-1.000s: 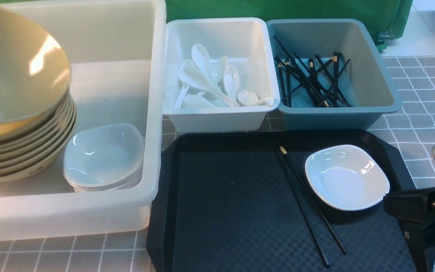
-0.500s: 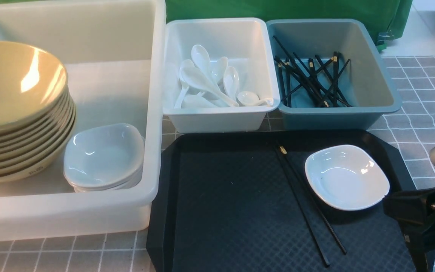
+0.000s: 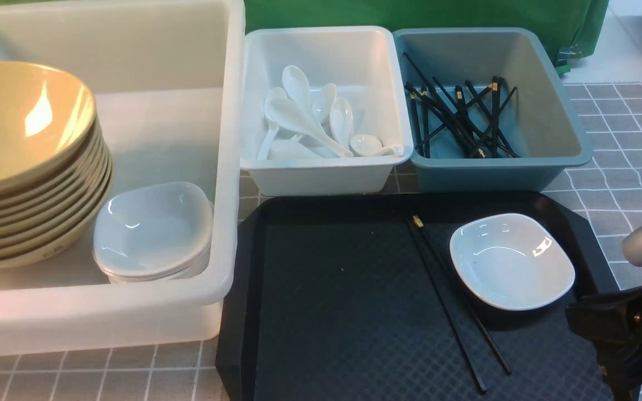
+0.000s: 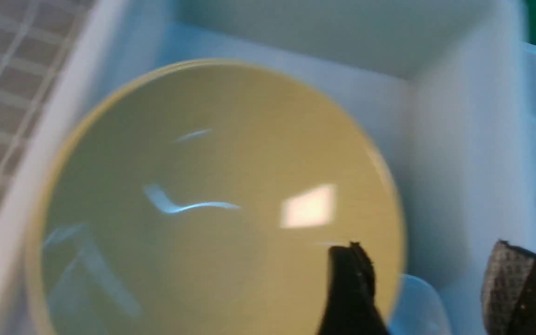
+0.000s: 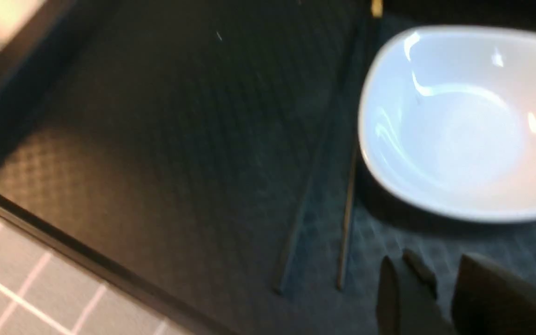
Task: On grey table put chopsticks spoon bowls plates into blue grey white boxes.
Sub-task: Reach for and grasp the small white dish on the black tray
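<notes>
A stack of beige bowls (image 3: 20, 145) and a stack of white plates (image 3: 154, 228) stand in the large translucent box (image 3: 232, 167). My left gripper (image 4: 428, 279) is open and empty, well above the top bowl's (image 4: 203, 195) rim. One white plate (image 3: 510, 262) and a pair of black chopsticks (image 3: 449, 306) lie on the black tray (image 3: 343, 312). My right gripper (image 5: 435, 274) hovers low over the tray near the plate (image 5: 458, 125) and the chopsticks (image 5: 347, 195), its jaws a little apart and empty.
The small white box (image 3: 326, 178) holds several spoons (image 3: 304, 120). The blue-grey box (image 3: 488, 178) holds several chopsticks (image 3: 460, 120). Both stand behind the tray on the grey table (image 3: 627, 145). The right arm's black body (image 3: 622, 328) is at the tray's near right corner.
The top bowl, tilted and held high a second ago, has come down and settled on the stack. The right arm has barely moved.
</notes>
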Tool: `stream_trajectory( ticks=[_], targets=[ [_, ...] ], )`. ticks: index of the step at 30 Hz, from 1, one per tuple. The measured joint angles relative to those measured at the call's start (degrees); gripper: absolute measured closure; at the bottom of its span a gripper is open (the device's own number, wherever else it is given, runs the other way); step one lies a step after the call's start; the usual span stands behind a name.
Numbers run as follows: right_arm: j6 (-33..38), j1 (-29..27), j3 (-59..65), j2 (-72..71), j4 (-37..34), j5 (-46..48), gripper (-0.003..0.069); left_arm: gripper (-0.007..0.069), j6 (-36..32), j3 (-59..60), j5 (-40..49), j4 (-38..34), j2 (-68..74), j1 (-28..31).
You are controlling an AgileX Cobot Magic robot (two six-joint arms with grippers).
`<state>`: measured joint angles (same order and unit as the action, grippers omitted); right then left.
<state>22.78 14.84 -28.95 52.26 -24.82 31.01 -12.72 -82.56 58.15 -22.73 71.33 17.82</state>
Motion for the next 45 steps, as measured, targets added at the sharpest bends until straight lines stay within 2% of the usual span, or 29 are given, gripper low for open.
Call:
stream_trajectory(
  ticks=[1,2,3,4,6,10,14,17,22,26,31,35,40,41,45],
  targets=[
    [-2.1,0.0,-1.07,1.2,1.89,1.06,0.0431,0.0407,-1.24,0.11,-0.29,0.0,-1.68,-3.75],
    [-2.93,0.0,-1.6,2.08,2.64,1.53,0.0417,0.0434,-1.49,0.3,-0.44,0.07,-2.04,-4.51],
    [-6.28,0.0,-4.06,4.63,5.51,3.59,0.0377,0.0536,-3.49,1.5,-1.41,0.85,-5.63,-11.57],
    [-8.38,0.0,-5.72,6.82,7.11,4.88,0.0347,0.0577,-4.52,2.76,-2.17,1.47,-7.83,-15.48],
    [-12.28,0.0,-9.14,12.95,10.08,6.76,0.0275,0.0621,-6.41,7.54,-4.93,3.97,-13.15,-23.31],
    [-14.67,0.0,-13.63,22.28,13.4,7.23,0.0206,0.0634,-7.04,17.05,-8.07,8.65,-21.87,-31.36],
    [-15.27,0.0,-19.81,30.83,16.37,7.3,0.0187,0.0634,-6.14,28.19,-8.46,14.31,-28.66,-33.95],
    [-15.38,0.0,-29.26,39.5,21.37,9.97,0.0183,0.0634,-0.38,40.77,-8.1,20.26,-35.8,-34.41],
    [-16.03,0.0,-37.44,46.93,26.81,13.03,0.0183,0.0634,7.5,52.28,-8.66,24.51,-41.82,-34.41],
    [-18.06,0.0,-40.69,50.88,30.65,14.45,0.0183,0.0634,11.48,57.08,-12.7,24.9,-45.48,-34.41],
    [-20.58,0.0,-41.22,54.0,31.24,15.55,0.0186,0.0634,13.28,58.85,-18.29,25.72,-50.0,-34.41],
    [-21.29,0.0,-41.36,55.28,30.28,16.11,0.0224,0.0634,13.47,59.17,-20.74,26.59,-52.64,-34.41],
    [-21.49,0.0,-41.43,55.33,30.0,16.9,0.0316,0.0636,13.47,60.56,-21.74,27.05,-54.51,-34.41],
    [-20.88,0.0,-41.43,55.11,29.71,17.69,0.0371,0.0636,13.47,60.93,-22.36,27.74,-55.2,-34.41],
    [-17.0,0.0,-41.43,50.96,25.8,19.75,0.0516,0.0636,13.62,61.06,-23.07,29.98,-57.49,-34.41]
  ],
)
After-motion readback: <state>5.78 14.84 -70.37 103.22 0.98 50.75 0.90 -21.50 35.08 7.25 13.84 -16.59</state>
